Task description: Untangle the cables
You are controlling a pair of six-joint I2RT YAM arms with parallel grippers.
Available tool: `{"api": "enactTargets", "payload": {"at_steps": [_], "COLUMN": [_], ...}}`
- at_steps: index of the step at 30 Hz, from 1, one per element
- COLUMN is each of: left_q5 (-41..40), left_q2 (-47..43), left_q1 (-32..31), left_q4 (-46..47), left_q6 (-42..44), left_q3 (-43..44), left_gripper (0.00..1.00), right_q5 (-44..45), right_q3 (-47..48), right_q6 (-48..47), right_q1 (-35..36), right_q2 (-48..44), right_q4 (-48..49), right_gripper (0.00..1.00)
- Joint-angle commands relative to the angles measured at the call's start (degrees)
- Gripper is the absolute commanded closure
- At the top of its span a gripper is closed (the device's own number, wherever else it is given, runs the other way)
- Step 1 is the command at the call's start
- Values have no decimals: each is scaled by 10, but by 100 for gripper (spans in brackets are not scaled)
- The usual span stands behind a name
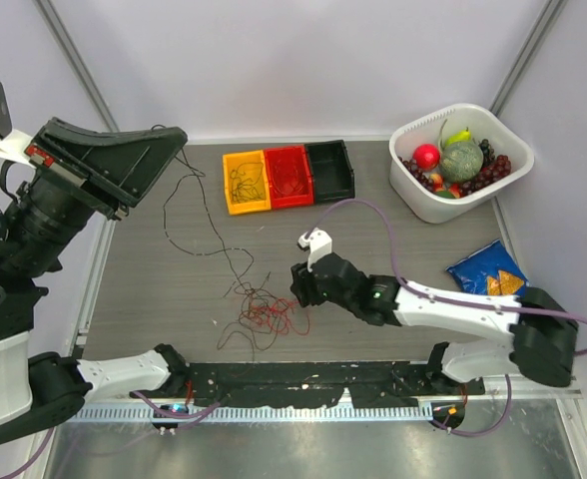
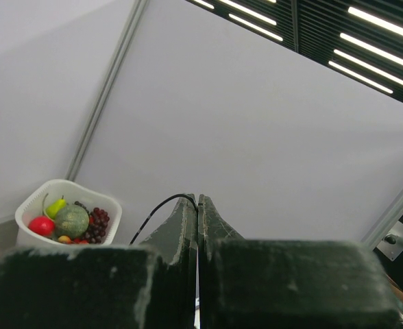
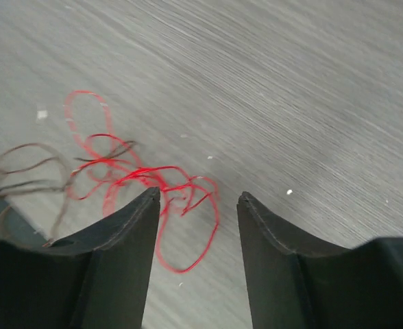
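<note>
**Top external view: one strand lifted, tangle on the table**

Top external shows me the cables lying as a knot of red and dark loops on the grey table, near the front edge between my two arms. My left gripper is raised high at the back left. On the left wrist camera its fingers are pressed flat together, pinching a black cable that arcs out from the tips. From above, that strand trails down in loose bends to the knot.

My right gripper sits low just beside the right edge of the knot. On the right wrist camera its jaws are spread apart and hold nothing, with red loops showing in the gap.

Behind the knot stand a yellow bin, a red bin and a black bin in a row. Dark curls of wire lie in the yellow one. A white basket of fruit and a blue bag sit at the right.
</note>
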Motion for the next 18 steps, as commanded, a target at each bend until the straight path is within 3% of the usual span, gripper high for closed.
{"api": "enactTargets", "payload": {"at_steps": [1, 6, 10, 13, 18], "left_q5": [12, 9, 6, 5, -2], "left_q2": [3, 3, 6, 15, 24], "left_q1": [2, 2, 2, 2, 2], "left_q4": [24, 29, 34, 29, 23], "left_q6": [-4, -7, -13, -13, -7], "left_q3": [-3, -16, -17, -7, 11], "left_gripper": [100, 100, 100, 100, 100], "right_q5": [-67, -160, -211, -197, -125], "right_q3": [47, 119, 208, 269, 270], "right_q6": [-56, -76, -77, -67, -48], "right_q1": [27, 54, 55, 57, 57], "right_q2": [-126, -152, -77, -8, 70], "right_q4": [-1, 22, 69, 95, 130], "right_gripper": [44, 40, 40, 41, 50]}}
